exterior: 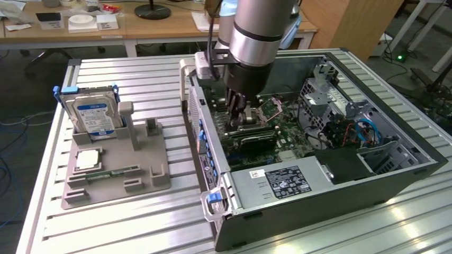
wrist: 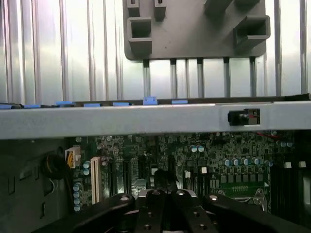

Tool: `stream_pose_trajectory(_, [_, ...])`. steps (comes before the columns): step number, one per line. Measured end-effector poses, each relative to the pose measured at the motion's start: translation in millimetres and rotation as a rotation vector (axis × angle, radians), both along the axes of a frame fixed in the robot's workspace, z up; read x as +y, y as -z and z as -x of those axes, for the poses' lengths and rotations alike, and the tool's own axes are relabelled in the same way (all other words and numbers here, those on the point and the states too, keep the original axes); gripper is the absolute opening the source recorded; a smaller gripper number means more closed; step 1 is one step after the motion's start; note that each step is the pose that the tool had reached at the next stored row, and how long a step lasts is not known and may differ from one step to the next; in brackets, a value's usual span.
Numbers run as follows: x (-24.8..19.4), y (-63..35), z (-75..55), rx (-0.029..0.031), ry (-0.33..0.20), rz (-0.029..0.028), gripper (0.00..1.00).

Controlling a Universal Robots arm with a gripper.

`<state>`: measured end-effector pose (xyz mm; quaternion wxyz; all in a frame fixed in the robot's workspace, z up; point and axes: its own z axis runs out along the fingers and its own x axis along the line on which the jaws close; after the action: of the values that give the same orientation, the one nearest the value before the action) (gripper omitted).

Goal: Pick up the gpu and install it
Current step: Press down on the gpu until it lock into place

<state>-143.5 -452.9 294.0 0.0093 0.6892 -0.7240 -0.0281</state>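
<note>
Black gripper (wrist: pixel 164 190) linkages fill the foreground of the wrist view, the fingers drawn together with no gap showing between them. In the exterior view the gripper (exterior: pixel 242 121) reaches straight down into the open computer case (exterior: pixel 395 174). That upright approach suits a card that has to go squarely into its slot.

Just beneath the fingertips lies the gpu (exterior: pixel 255 139), a dark flat card set low against the motherboard (exterior: pixel 286 151), about where an expansion slot would be. The closed fingers do not pinch its top edge; whether they press on it, I cannot tell. It looks at least partly seated, which I judge puts the work late in the install.

Around it, the case lies on its side with the board facing up, which gives the arm access from above. Its side wall (wrist: pixel 146 121) runs between the motherboard (wrist: pixel 218 155) and the grey parts tray (wrist: pixel 194 29). On that tray (exterior: pixel 141 182), on the exterior view's left, the hard drive (exterior: pixel 95 114) stands upright and the memory stick (exterior: pixel 109 173) lies flat, both well apart from the gripper.
</note>
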Motion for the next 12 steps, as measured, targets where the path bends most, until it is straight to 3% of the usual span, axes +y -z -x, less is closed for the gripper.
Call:
stream_pose_trajectory(8, [0.0,10.8,-9.4,0.0008,-0.015,-0.0001,0.11])
stream_pose_trajectory(12, [0.0,16.4,-9.4,0.0016,-0.077,-0.0001,0.11])
